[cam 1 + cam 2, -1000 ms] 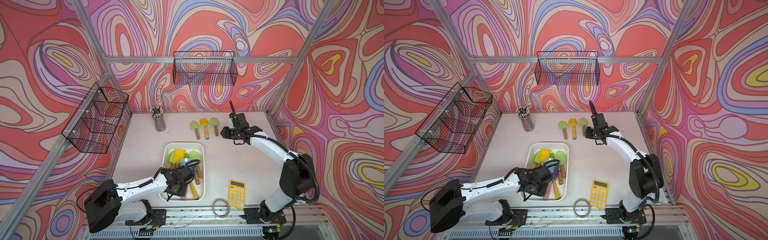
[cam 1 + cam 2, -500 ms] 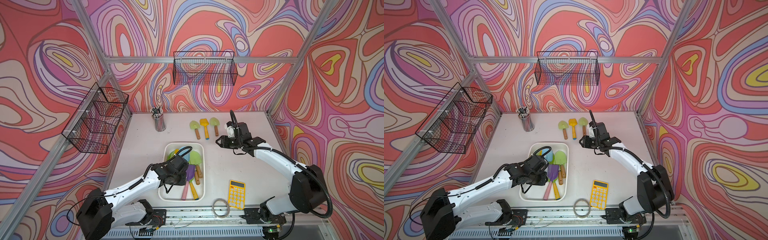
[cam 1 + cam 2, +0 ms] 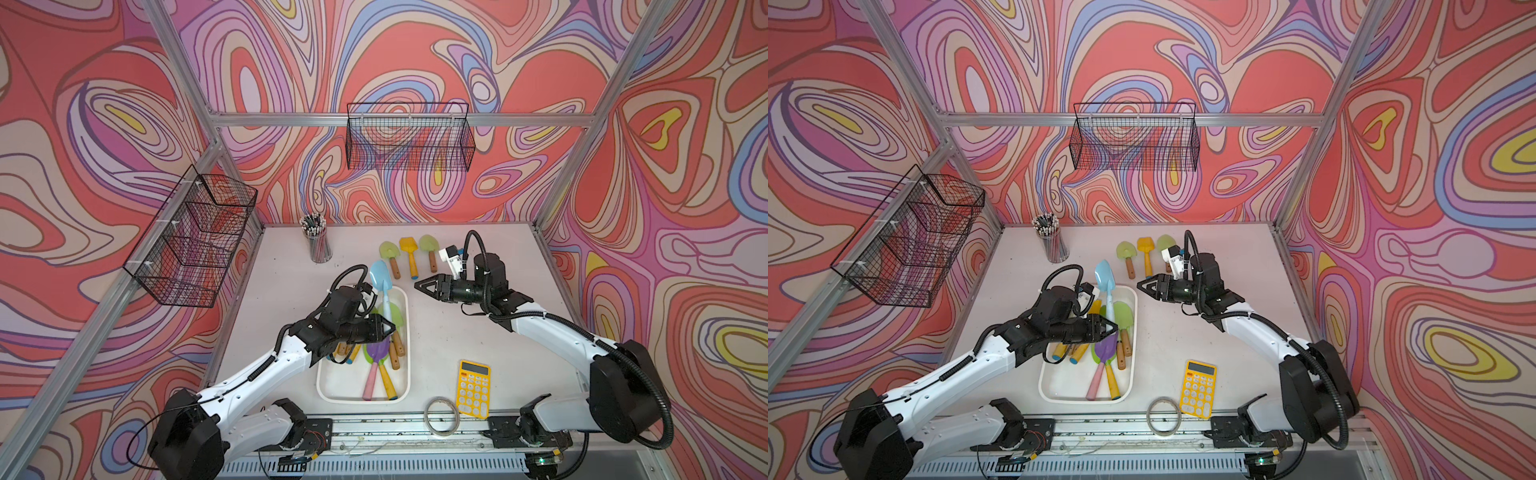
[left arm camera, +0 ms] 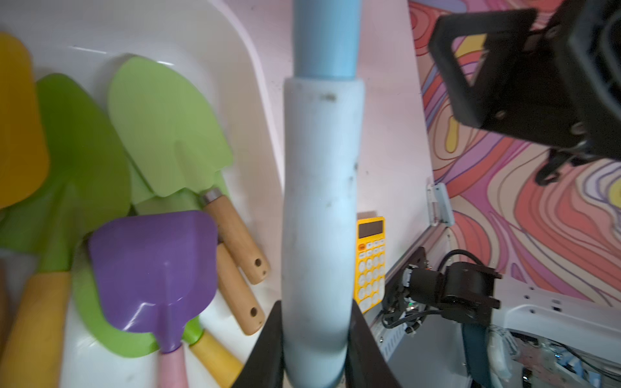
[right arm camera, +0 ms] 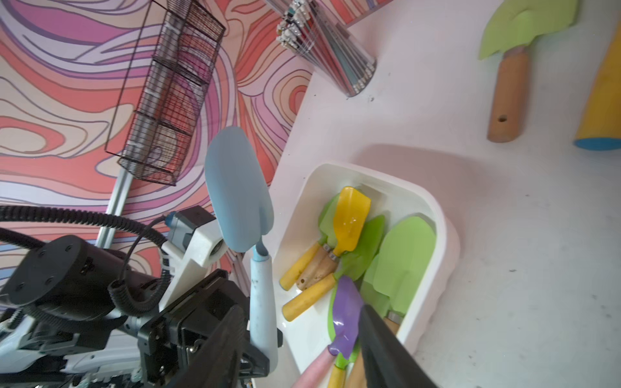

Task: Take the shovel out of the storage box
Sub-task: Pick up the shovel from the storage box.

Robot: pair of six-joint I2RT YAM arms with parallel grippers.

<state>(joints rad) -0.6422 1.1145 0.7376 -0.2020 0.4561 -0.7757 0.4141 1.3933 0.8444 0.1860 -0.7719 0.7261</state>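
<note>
Storage box (image 3: 343,388) sits mid-tabletop (image 3: 457,332), other shovels (image 3: 376,352) inside; I see the pale-blue shovel (image 3: 380,276) held above its far end, blade up; left claw (image 3: 388,326) clamped on its handle; right claw (image 3: 419,285) partly open, empty, near the box's far corner.

No word, brand, number or sign can be read in these pictures. The only thing that carries marks is the yellow calculator (image 3: 473,388) near the front edge of the table. It has rows of pale keys under a dark display. In both top views the marks on the keys are too small to read. In the left wrist view the calculator (image 4: 369,262) is closer, but the keys are blurred there, and no digit can be made out on the display.
</note>
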